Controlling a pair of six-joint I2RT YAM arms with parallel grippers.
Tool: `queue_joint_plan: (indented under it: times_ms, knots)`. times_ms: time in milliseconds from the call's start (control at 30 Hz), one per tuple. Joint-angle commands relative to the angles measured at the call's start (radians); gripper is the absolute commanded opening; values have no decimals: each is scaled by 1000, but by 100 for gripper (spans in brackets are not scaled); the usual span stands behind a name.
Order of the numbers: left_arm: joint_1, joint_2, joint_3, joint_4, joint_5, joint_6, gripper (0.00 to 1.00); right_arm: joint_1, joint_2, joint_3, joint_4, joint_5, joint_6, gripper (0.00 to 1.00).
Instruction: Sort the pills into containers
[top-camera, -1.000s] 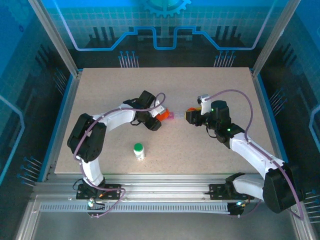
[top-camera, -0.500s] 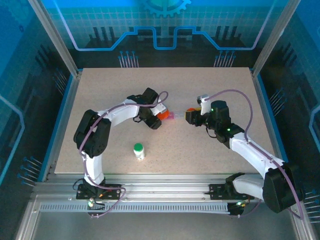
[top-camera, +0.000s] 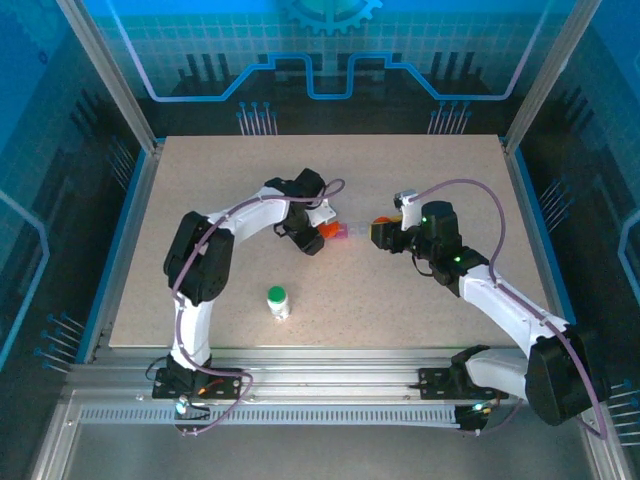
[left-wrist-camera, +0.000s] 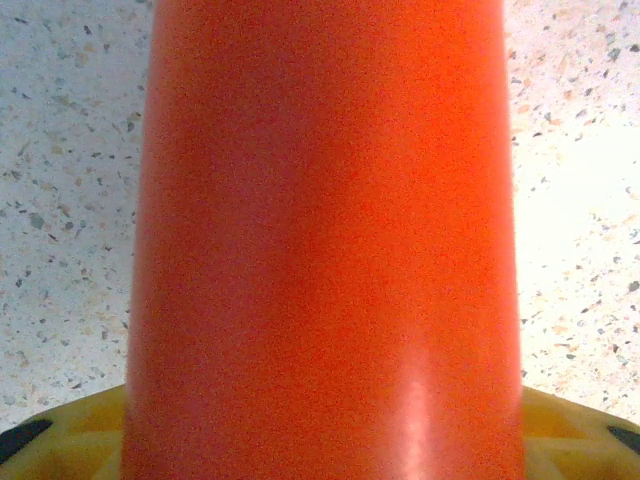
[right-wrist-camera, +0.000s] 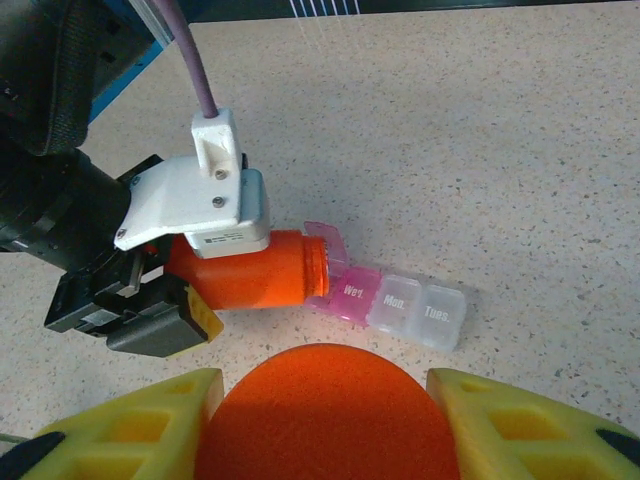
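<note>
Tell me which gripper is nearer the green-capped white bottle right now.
Left. The left gripper, holding the orange bottle, sits beyond the white bottle, slightly right; the right gripper, holding an orange cap, is farther off to its right.

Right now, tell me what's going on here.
The left gripper holds the orange bottle on its side. The bottle's mouth is at the open pink compartment of a small pill organizer. The right gripper holds a round orange piece, likely the cap, close by. The white bottle stands alone nearer the arms.
</note>
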Motion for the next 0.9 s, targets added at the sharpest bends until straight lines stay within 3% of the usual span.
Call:
queue_joint_plan:
  times_ms: [0, 500, 867]
  knots:
    - [-14, 26, 61, -102, -30, 27, 0, -13, 1, 35, -4, -21, 10, 0]
    - [-49, 149, 295, -374, -115, 67, 0, -13, -1, 40, -13, -21, 10, 0]
    - [-51, 158, 383, -417, -174, 77, 1, -12, 2, 39, -13, -30, 17, 0]
